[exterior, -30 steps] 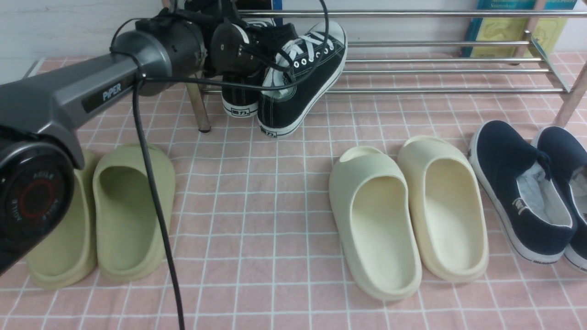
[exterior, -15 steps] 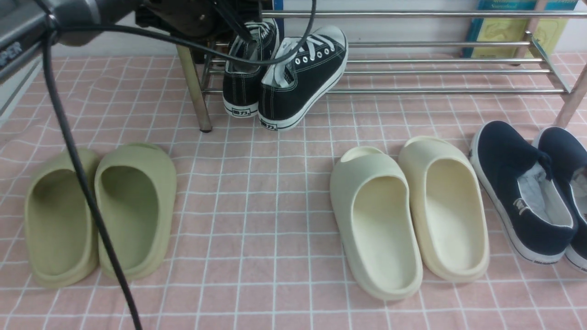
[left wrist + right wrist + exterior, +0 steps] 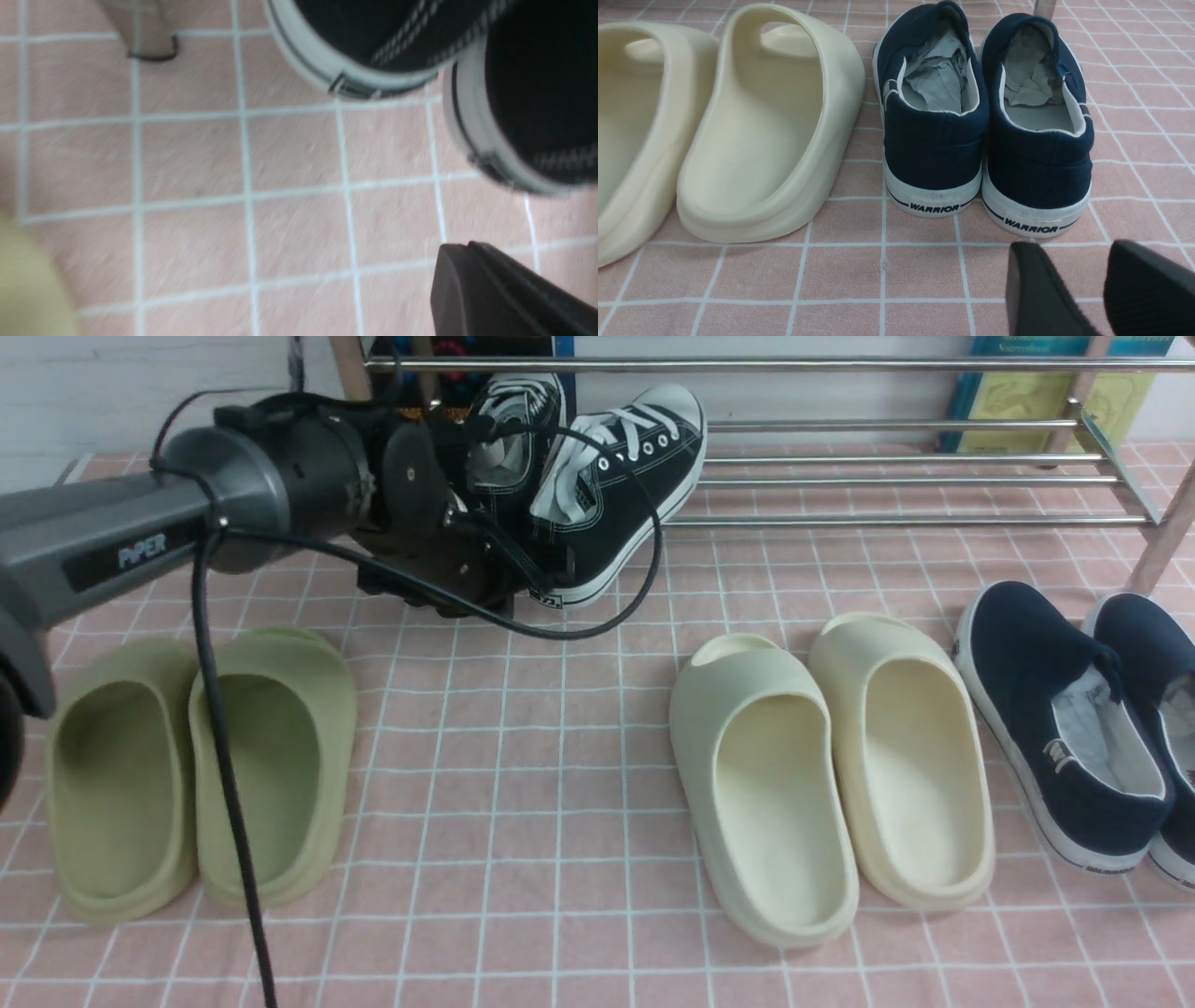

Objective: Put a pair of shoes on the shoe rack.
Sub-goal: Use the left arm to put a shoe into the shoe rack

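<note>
Bench (image 3: 560,756): covered by a pink cloth with a white grid; it carries all the footwear and the rack.
Olive slides (image 3: 271,756): a pair at the near-left corner, side by side and touching, toes toward the far edge.
Left arm (image 3: 103,546): reaches in from the left edge toward the left end of the rack. A black cable (image 3: 224,784) hangs from it and crosses in front of one olive slide.
Left end effector (image 3: 457,588): fingers together, nothing between them. It points down at the cloth just in front of the sneaker heels; the left wrist view shows it apart from them.
Black sneakers (image 3: 607,495): side by side at the left end of the rack. Both are tilted, toes raised over the lower bars and heels low at the rack's front side. The heel of the right one reaches the cloth. The left one is partly hidden by the end effector.
Shoe rack (image 3: 887,481): chrome tubes in tiers along the far edge. Books (image 3: 1036,392) stand behind its right end.
Cream slides (image 3: 761,784): a pair right of centre, touching each other.
Navy slip-ons (image 3: 1055,728): a pair at the right edge, heels toward the near edge, stuffed with crumpled paper (image 3: 938,74).
Right end effector (image 3: 1083,298): fingers apart, holding nothing. It hovers over the cloth just behind the slip-on heels and appears only in the right wrist view.
</note>
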### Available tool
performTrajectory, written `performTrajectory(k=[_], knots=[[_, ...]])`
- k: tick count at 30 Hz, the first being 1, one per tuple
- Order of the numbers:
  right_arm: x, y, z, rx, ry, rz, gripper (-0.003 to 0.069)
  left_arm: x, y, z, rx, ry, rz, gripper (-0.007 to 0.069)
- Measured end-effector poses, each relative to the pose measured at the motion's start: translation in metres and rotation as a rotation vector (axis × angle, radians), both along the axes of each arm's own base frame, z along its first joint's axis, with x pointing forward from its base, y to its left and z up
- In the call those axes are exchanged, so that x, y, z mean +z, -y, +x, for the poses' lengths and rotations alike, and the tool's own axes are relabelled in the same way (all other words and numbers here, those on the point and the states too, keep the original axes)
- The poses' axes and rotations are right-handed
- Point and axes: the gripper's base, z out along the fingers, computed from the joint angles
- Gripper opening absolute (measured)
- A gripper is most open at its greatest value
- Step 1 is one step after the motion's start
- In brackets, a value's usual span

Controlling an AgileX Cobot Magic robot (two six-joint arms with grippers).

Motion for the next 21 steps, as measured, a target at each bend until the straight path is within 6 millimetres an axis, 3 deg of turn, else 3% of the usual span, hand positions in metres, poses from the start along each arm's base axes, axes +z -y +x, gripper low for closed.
performTrajectory(k=[7, 15, 21], knots=[[0.000, 0.000, 0.000, 0.000, 0.000, 0.000, 0.0240, -0.008, 0.012, 0.023, 0.010, -0.007, -0.035, 0.0003], [0.000, 0.000, 0.000, 0.000, 0.000, 0.000, 0.0240, 0.018, 0.045, 0.040, -0.024, 0.101, -0.118, 0.0004], [0.000, 0.000, 0.000, 0.000, 0.000, 0.000, 0.0240, 0.026, 0.042, 0.046, -0.014, 0.111, -0.118, 0.0005]])
